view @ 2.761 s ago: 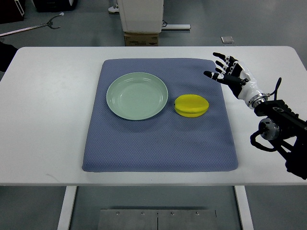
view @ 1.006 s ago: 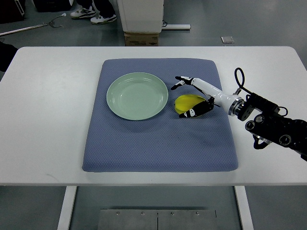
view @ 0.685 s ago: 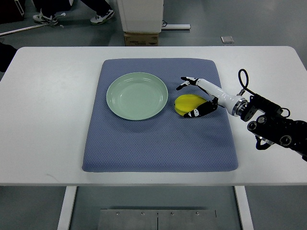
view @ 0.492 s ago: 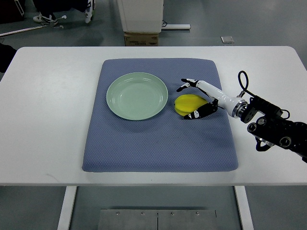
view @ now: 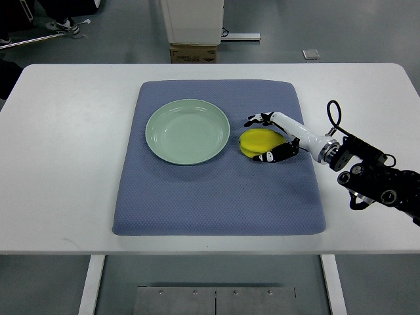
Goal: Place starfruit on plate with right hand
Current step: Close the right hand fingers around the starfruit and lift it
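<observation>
So the right hand [view: 271,138] is cupping its fingers around the starfruit [view: 255,142], clamped but not lifting, with the plate [view: 187,131] waiting empty.

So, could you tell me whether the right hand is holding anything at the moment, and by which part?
The right hand grips the starfruit by its right side, fingers closing around it.

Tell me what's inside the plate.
Nothing: the plate shows bare green all over. The starfruit lies on the mat beside it, right robot hand around it.
</observation>
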Motion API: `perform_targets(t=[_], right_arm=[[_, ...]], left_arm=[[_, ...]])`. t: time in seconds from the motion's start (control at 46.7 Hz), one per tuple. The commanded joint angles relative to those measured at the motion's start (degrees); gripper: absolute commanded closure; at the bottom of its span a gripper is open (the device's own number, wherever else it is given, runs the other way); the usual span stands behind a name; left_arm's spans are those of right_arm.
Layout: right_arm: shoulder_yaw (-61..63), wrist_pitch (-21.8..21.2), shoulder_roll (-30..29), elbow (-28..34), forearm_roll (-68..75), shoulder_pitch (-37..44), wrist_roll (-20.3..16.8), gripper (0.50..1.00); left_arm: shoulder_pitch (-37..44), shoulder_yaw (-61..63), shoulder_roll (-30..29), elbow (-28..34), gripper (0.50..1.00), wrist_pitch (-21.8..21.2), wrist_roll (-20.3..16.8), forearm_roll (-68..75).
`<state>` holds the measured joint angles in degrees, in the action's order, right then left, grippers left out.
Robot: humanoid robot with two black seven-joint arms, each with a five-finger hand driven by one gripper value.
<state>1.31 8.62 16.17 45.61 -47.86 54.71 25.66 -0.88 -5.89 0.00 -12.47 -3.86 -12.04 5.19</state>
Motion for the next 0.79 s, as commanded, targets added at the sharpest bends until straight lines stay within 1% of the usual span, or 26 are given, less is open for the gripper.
perform_targets(t=[0.0,0.064,0.107,0.214,0.321,0.364,0.556,0.77], right_arm=[[0.0,0.0,-0.1,-0.2,0.1,0.0,0.1,0.751],[0.0,0.0,-0.2,-0.2,0.4,0.0,0.1,0.802],[0.0,0.0,-0.3,-0.2,0.5,0.0,0.2,0.818],[0.0,0.0,-0.4,-0.2,0.6,-0.1,0.5,0.885],[0.0,-0.1,-0.4,-0.2,0.7,-0.1,1.3,0.977],[0.0,-0.1,-0.4,-0.2,0.7,0.0,1.4,1.0],[0.1,-0.3,-0.2,0.1,1.5,1.0,1.7,1.0],[0.3,-1.0,-0.2,0.3,3.8,4.5,1.7,1.0]], left_arm=[[0.0,0.0,0.0,0.0,0.5,0.0,0.0,0.0],[0.0,0.0,0.0,0.0,0.5,0.0,0.0,0.0],[0.0,0.0,0.0,0.0,0.5,0.0,0.0,0.0],[0.0,0.0,0.0,0.0,0.5,0.0,0.0,0.0],[0.0,0.0,0.0,0.0,0.5,0.0,0.0,0.0],[0.0,0.0,0.0,0.0,0.5,0.0,0.0,0.0],[0.0,0.0,0.0,0.0,0.5,0.0,0.0,0.0],[0.0,0.0,0.0,0.0,0.5,0.0,0.0,0.0]])
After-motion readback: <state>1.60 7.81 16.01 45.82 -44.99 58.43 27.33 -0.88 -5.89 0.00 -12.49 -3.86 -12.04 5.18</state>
